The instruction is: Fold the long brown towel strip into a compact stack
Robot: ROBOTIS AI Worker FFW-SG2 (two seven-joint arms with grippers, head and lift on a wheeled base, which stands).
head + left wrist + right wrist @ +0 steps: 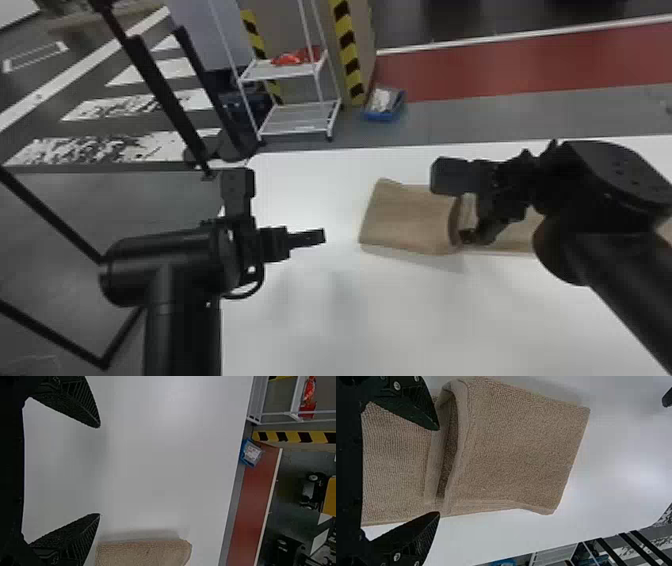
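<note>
Behind the smooth white counter (310, 325), a white metal two-shelf rack (284, 76) stands near yellow-and-black striped edging (346, 40); a shallow blue bin (381, 118) sits beside red flooring (500, 75).

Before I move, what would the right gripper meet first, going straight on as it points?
Likely the towel, near its folded part's edge, just ahead of the right gripper; exact depth is unclear.

Yellow-and-black warning stripes (345, 45) on a panel's (282, 30) upright edges near the white rack (285, 75), white bands (175, 69) on the floor (165, 200), print on the packet (252, 452) in the blue tray (382, 117) too small to read
</note>
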